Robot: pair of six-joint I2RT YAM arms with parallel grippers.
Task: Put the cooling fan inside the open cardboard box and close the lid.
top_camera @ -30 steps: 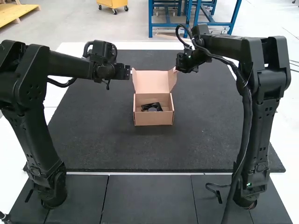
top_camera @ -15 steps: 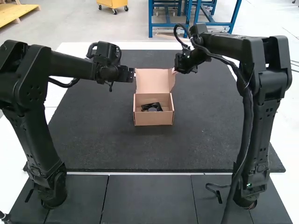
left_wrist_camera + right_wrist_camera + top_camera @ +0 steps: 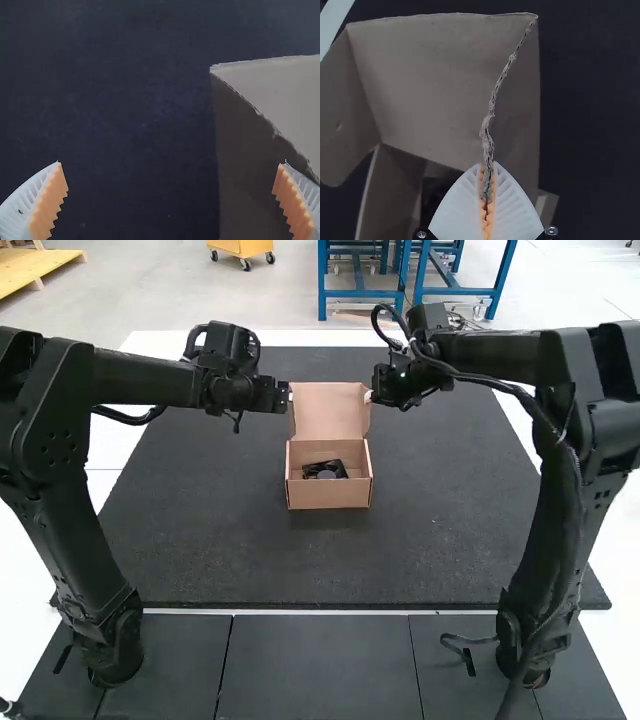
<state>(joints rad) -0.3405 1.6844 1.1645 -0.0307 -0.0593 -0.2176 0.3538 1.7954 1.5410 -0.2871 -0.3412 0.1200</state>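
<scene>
We found the cooling fan [image 3: 325, 471] lying inside the cardboard box [image 3: 330, 495] at the middle of the black mat [image 3: 200, 520], its lid [image 3: 330, 412] standing upright. The right gripper [image 3: 486, 200] pinched the lid's torn side edge (fingers clamped tight on it) — the left gripper [image 3: 169, 167] gaped wide, the lid's opposite edge between its fingers.

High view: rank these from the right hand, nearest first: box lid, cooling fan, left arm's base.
1. The brown cardboard box lid: upright at the back of the box, its right side flap pinched in the right hand.
2. The black cooling fan: lower, on the floor of the open cardboard box.
3. The left arm's black base: at the table's front left.
</scene>
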